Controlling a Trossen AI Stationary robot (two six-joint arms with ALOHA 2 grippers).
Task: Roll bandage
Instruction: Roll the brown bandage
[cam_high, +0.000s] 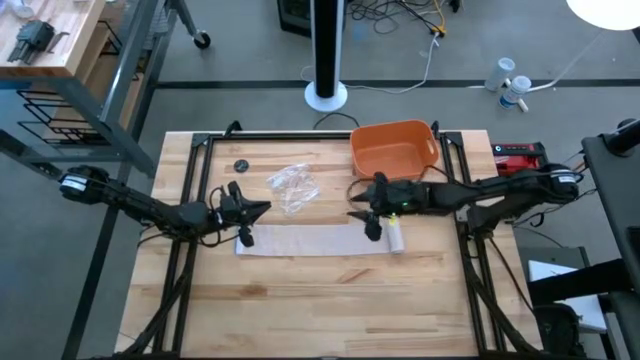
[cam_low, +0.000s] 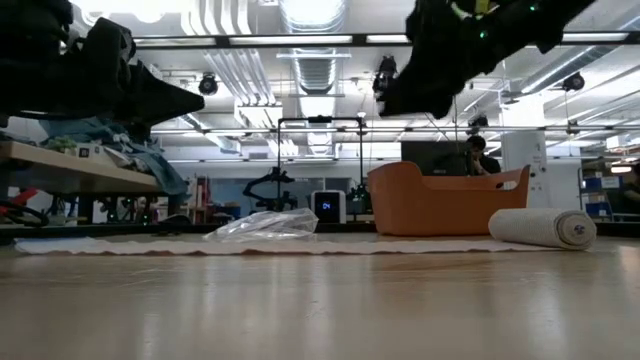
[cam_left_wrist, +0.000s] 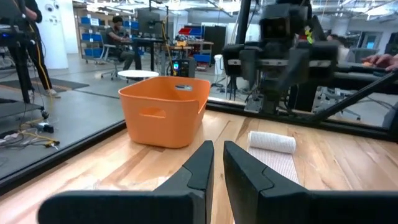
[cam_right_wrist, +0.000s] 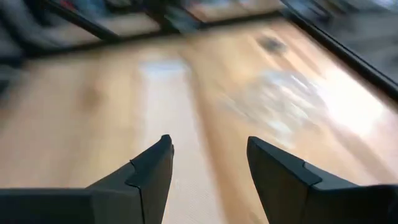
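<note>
- Bare wooden table (cam_high: 320, 300) planks fill the near part of the scene: pale, smooth butcher-block with visible grain, framed by dark rails.
- Just beyond that lies the bandage (cam_high: 310, 241), an off-white gauze strip stretched flat, left to right, across the middle of the table. Its weave looks soft and slightly rough; its right end is wound into a small cylinder (cam_low: 541, 227) lying on its side.
- Judging by this, rolling is well under way: the right end is already wound in many layers, and a flat length remains to be taken up.
- Left gripper (cam_high: 245, 225) sits at the strip's left end, its fingers (cam_left_wrist: 199, 171) almost closed with a thin slit between them; the low view shows it lifted off the table, and nothing appears to be held.
- Right gripper (cam_high: 372, 222) hangs above the strip just left of the roll, fingers (cam_right_wrist: 152, 171) spread apart and empty.
- Farther back, a crumpled clear plastic wrapper (cam_high: 293, 185) lies glossy and creased, and a small dark round object (cam_high: 240, 166) rests to its left.
- At the far right stands an orange tub (cam_high: 392, 147), smooth moulded plastic with rounded corners and cut-out handles.
</note>
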